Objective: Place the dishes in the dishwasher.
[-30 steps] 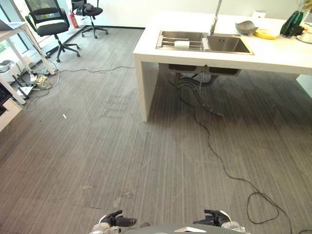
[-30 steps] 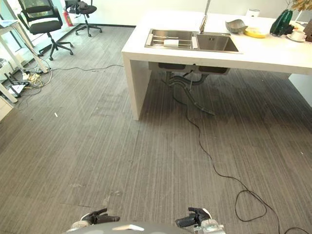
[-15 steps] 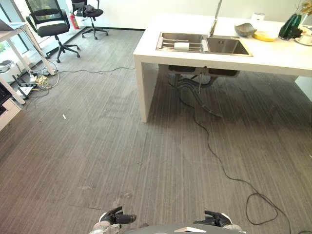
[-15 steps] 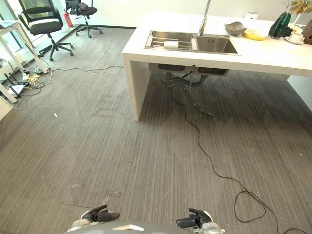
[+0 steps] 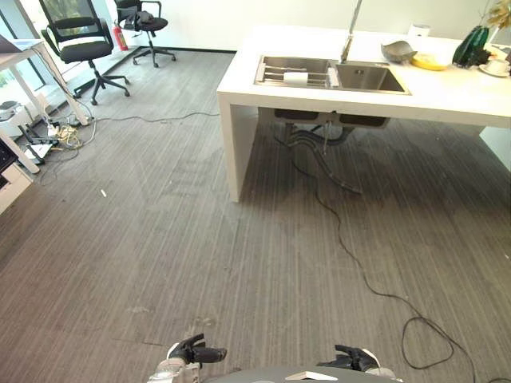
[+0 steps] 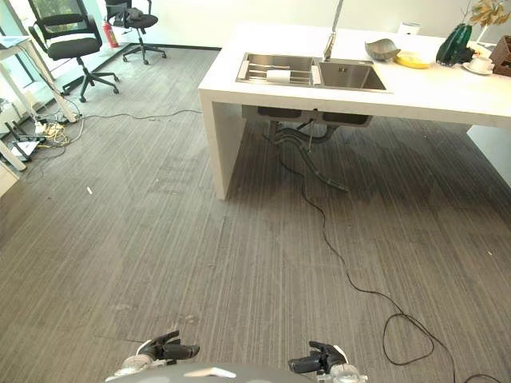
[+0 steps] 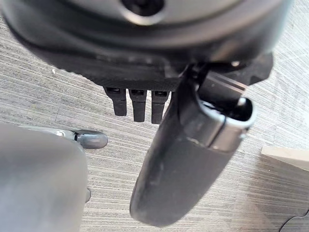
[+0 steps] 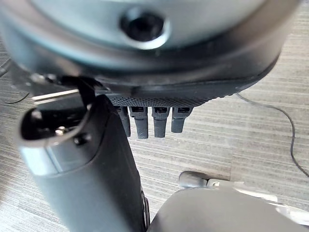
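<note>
Floor (image 5: 160,239): we see grey striped carpet across most of the head views.
Counter (image 5: 447,92): we see a white island counter at the far right, standing on a white panel leg (image 5: 237,144).
Sink (image 5: 331,74): we note a double steel basin set into the counter, with a tall tap (image 5: 350,32) behind the divider. A rack with a white item (image 5: 295,76) sits in the left basin.
Office chairs (image 5: 76,40): we see two black swivel chairs at the far left, well apart from the counter.
Dishes: we see a grey bowl (image 5: 398,51) and a yellow dish (image 5: 432,60) on the counter beside the sink, a white cup on a saucer (image 6: 482,64) further right, and a dark green vase (image 5: 469,45) between them. We cannot make out a dishwasher.
Left hand (image 5: 196,353): we see it low at the near edge, over the floor. In its wrist view the fingers (image 7: 138,104) point straight down, the thumb (image 7: 183,159) stands apart, and nothing is held.
Right hand (image 6: 319,361): we see it at the near edge, well apart from the counter. Its fingers (image 8: 154,121) hang straight, the thumb (image 8: 91,169) is clear of them, and it is empty.
</note>
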